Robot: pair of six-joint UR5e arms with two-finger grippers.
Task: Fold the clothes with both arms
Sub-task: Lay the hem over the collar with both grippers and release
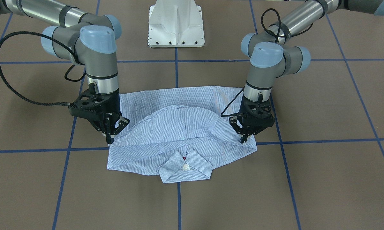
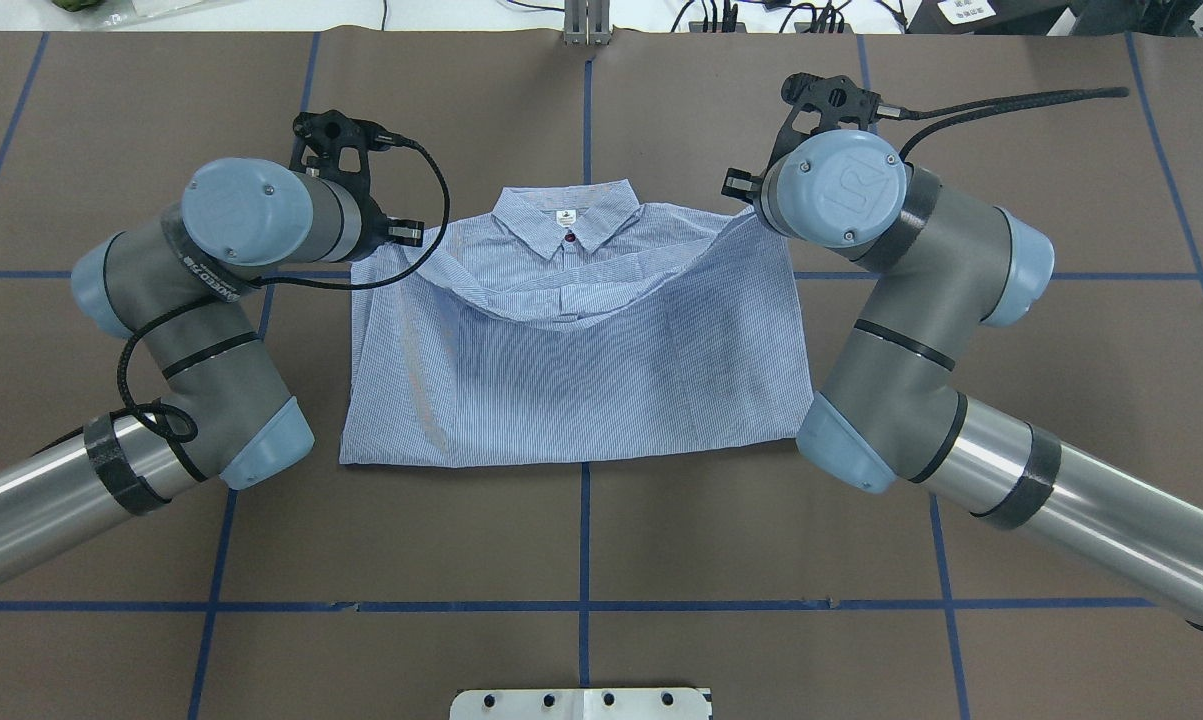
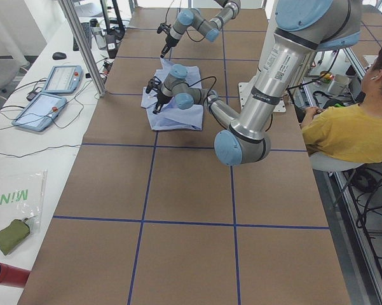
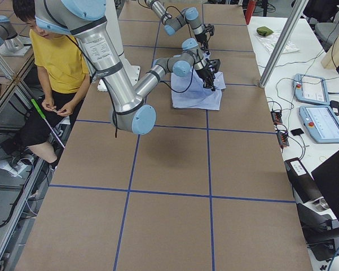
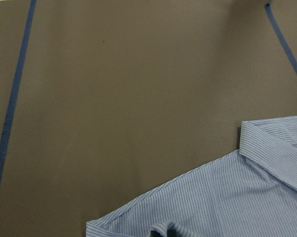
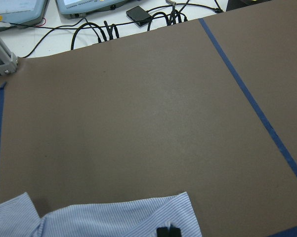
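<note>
Shirt (image 2: pixel 581 370) folded over | left jaws, right jaws pinching its edge | pinch visible front view, hidden overhead

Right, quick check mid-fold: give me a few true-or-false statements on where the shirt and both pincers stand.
1. The left pincer and the right pincer are both holding the shirt's edge up off the table, one toward each shoulder. True.
2. The collar points toward the robot's white base. False: it lies on the side of the shirt away from the base.
3. The shirt lies fully spread with its sleeves out. False: it is folded into a block, and a flap lies over the front with its curved edge just short of the collar.
4. The white neck label shows inside the collar. True.
</note>
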